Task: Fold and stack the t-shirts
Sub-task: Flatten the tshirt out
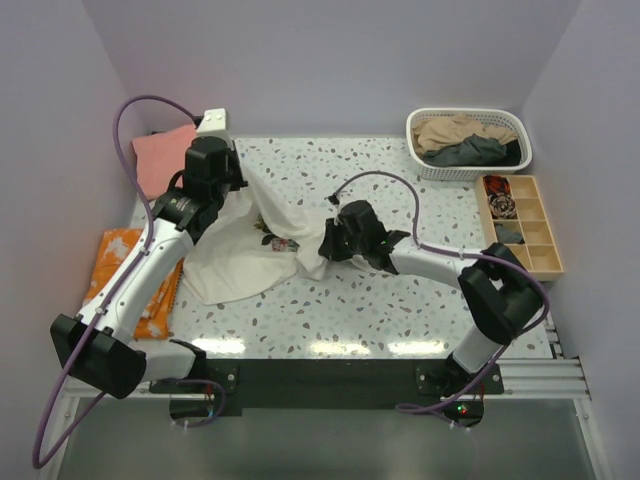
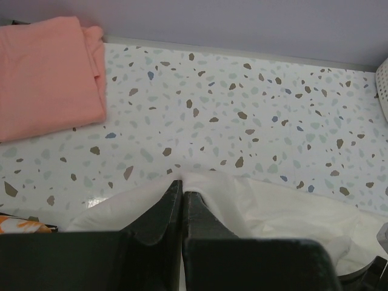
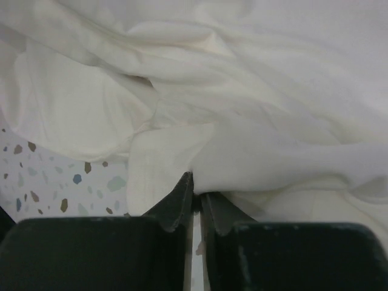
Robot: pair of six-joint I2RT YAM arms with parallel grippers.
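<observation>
Cream t-shirt (image 1: 240, 262) lies rumpled left of the table's (image 1: 400, 300) centre; your left gripper (image 2: 182, 187) and right gripper (image 3: 195, 185) each pinch its cloth, jaws nearly together.

The top external camera hangs above and behind the arm bases, looking down and forward over the whole table (image 1: 400, 305) to its far edge. The left wrist camera sits high just behind the left claw (image 2: 182, 187), facing the far edge near the table's far left corner, while the right wrist camera looks from very close behind the right claw (image 3: 195, 185). All three views share the cream t-shirt (image 1: 240, 255); the overhead and left wrist views also share the salmon-pink t-shirt (image 1: 160, 155).
</observation>
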